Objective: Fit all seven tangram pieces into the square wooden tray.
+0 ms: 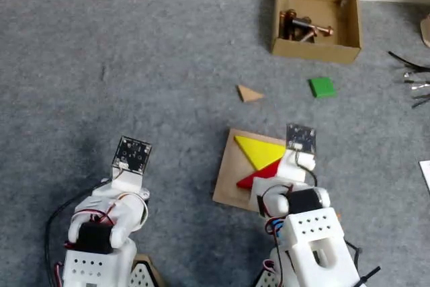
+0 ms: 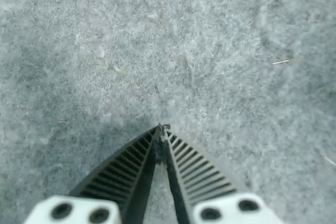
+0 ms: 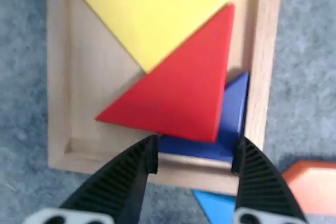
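The square wooden tray [image 3: 58, 77] holds a yellow triangle [image 3: 152, 14] at its far side and a red triangle [image 3: 178, 103] against it. The red one lies partly on a dark blue triangle [image 3: 233, 119] in the near corner. My right gripper [image 3: 195, 153] hovers open over the tray's near rim, with its fingers on either side of the blue piece's edge. A light blue piece [image 3: 215, 205] and an orange piece [image 3: 310, 182] lie on the carpet just outside the tray. In the high view a tan triangle [image 1: 250, 93] and a green square [image 1: 322, 87] sit beyond the tray [image 1: 228, 173]. My left gripper [image 2: 160, 128] is shut over bare carpet.
A cardboard box [image 1: 316, 18] with copper-coloured parts stands at the back right. Cables [image 1: 413, 75] lie at the right edge. The left arm [image 1: 114, 206] sits at the lower left, well apart from the tray, on grey carpet.
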Tool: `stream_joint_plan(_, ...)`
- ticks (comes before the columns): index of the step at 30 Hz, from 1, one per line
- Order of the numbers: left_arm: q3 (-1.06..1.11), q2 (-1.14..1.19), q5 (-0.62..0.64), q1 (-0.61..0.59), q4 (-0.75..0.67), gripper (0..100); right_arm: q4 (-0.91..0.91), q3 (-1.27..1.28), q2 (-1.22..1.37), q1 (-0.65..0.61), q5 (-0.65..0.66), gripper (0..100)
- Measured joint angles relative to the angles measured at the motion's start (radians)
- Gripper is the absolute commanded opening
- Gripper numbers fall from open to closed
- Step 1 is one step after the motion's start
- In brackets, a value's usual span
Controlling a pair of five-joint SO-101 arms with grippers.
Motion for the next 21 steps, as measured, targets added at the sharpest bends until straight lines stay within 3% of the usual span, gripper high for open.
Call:
stream_joint_plan(5,0.000,0.000,0.000,0.000,0.000,1,-0.043,0.009,0.000,0.000,0.000,21.5)
stream_joint_plan(14,0.000,0.000,0.000,0.000,0.000,1,-0.068,0.009,0.000,0.002,-0.002,8.9)
stream_joint_plan(21,0.000,0.000,0.000,0.000,0.000,1,-0.114,0.008,-0.011,0.003,-0.003,8.4)
